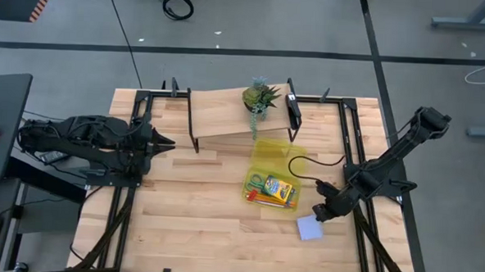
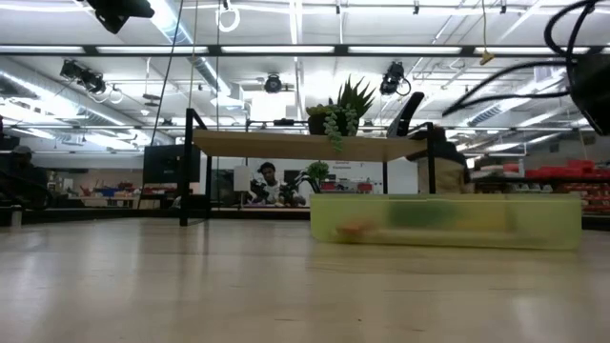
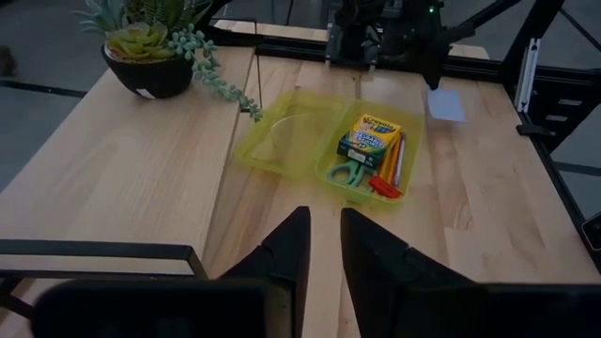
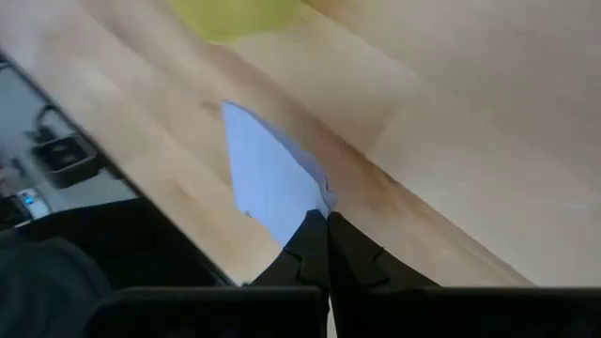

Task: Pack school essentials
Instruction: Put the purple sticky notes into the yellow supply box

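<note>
Scissors (image 3: pixel 349 173), a crayon box (image 3: pixel 369 141) and orange pencils (image 3: pixel 395 161) show plainly in the left wrist view, lying together in 1 half of the open yellow pouch (image 3: pixel 282 141); the low view gives only a blurred yellow-green band for the pouch (image 2: pixel 445 221), its contents unreadable. From above, the crayon box (image 1: pixel 278 189) and scissors (image 1: pixel 257 186) sit in the pouch (image 1: pixel 273 152) half nearer the table's front, the other half lying bare toward the plant (image 1: pixel 260 96). A pen cannot be told apart from the pencils in any view.

The blue notepad (image 1: pixel 309 227) hangs from the right gripper above the wood outside the pouch, near its front right corner. The right gripper (image 1: pixel 320 213) is at the notepad's edge. Its wrist view shows the 2 fingers pressed together, the tips (image 4: pixel 319 225) touching the notepad (image 4: pixel 268 178) at 1 edge, with the paper pinched between them. The left gripper (image 1: pixel 165 142) waits well apart at the table's left side, its fingers (image 3: pixel 293 249) close but with a narrow gap.

The table (image 1: pixel 198 208) is pale butcher-block wood in a black frame, on a grey floor with cables. A raised wooden shelf (image 1: pixel 223 110) spans the back, with the plant at its right end. The low view looks under the shelf (image 2: pixel 305 145) into a large hall with ceiling lights and red racks, where a person (image 2: pixel 269 181) sits far off. The plant's trailing stems (image 3: pixel 221 80) hang near the pouch's back edge.
</note>
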Robot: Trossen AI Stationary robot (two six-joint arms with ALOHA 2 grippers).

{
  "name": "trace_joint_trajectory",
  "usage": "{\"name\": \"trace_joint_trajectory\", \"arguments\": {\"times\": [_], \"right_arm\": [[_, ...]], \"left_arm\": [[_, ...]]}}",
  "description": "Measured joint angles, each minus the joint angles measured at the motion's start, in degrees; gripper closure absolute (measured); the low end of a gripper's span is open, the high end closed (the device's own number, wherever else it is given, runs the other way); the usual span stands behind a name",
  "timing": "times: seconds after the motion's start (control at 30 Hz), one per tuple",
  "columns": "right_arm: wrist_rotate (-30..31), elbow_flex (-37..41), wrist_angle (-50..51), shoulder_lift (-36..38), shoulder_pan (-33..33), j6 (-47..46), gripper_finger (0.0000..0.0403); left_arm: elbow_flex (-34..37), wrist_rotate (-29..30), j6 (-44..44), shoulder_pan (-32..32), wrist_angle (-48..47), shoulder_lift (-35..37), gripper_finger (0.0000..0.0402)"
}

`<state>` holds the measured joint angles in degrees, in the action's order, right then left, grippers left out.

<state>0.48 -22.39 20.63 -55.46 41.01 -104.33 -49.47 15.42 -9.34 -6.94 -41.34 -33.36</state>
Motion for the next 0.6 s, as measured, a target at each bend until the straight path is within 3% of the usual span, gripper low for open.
{"name": "trace_joint_trajectory", "arguments": {"times": [0.33, 0.6], "right_arm": [[8.22, -2.38, 0.62, 3.97, -0.53, 4.47, 0.04], [10.46, -2.67, 0.33, 3.93, -7.87, 4.5, 0.04]], "left_arm": [[0.0, 0.0, 0.13, 0.0, 0.5, 0.0, 0.0332], [0.0, 0.0, 0.13, 0.0, 0.64, 0.0, 0.0326]]}}
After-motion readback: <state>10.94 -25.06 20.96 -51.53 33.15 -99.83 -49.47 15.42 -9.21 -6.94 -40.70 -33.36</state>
